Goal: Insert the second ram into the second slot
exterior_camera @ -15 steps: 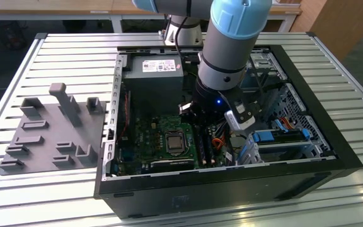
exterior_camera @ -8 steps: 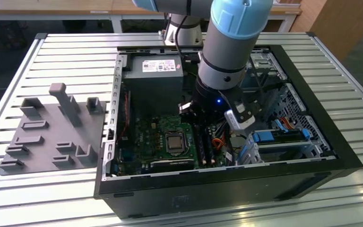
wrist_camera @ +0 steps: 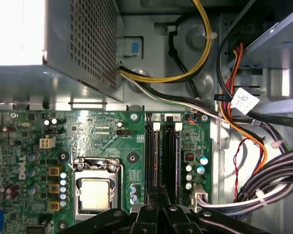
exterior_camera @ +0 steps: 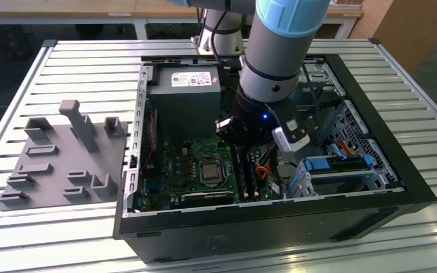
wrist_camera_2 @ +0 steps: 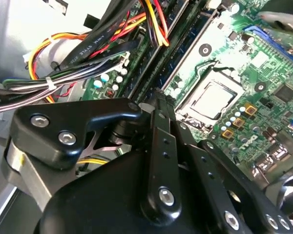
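Inside the open computer case (exterior_camera: 279,219) lies the green motherboard (wrist_camera: 102,136). Two long memory slots (wrist_camera: 153,156) (exterior_camera: 240,173) run side by side next to the processor socket (wrist_camera: 95,192). In the exterior view a thin dark strip stands edge-on in each slot; which one is the second ram I cannot tell. My gripper (exterior_camera: 243,145) (wrist_camera_2: 157,97) (wrist_camera: 158,195) is down at one end of the slots. Its black fingers (wrist_camera_2: 158,126) are drawn together into one narrow tip, and I see nothing between them. Whether the tip touches a strip is hidden.
The grey power supply (exterior_camera: 184,85) fills the case's far corner. Bundled cables (wrist_camera: 263,185) run beside the slots. A drive bay with blue latches (exterior_camera: 340,165) sits at the exterior view's right. A grey holder block (exterior_camera: 59,153) lies on the slatted table at the exterior view's left.
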You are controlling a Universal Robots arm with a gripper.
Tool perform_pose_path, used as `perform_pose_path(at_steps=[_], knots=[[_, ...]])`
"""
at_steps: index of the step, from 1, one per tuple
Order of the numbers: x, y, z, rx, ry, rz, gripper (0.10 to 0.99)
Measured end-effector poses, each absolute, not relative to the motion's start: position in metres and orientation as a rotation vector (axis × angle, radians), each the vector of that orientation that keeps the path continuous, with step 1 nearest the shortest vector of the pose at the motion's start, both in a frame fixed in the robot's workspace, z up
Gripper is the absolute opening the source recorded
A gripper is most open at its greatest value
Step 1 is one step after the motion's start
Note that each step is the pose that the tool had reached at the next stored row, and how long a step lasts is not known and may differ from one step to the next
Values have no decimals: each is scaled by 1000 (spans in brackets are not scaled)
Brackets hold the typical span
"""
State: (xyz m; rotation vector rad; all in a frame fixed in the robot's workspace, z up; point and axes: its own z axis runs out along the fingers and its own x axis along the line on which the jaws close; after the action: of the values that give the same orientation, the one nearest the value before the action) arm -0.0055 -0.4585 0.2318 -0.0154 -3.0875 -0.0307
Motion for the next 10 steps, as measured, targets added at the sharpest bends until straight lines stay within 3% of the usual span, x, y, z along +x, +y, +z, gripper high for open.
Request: perform_pose_path(at_steps=[10], knots=[[-6,-459,247,-15,-3087,-31,106]])
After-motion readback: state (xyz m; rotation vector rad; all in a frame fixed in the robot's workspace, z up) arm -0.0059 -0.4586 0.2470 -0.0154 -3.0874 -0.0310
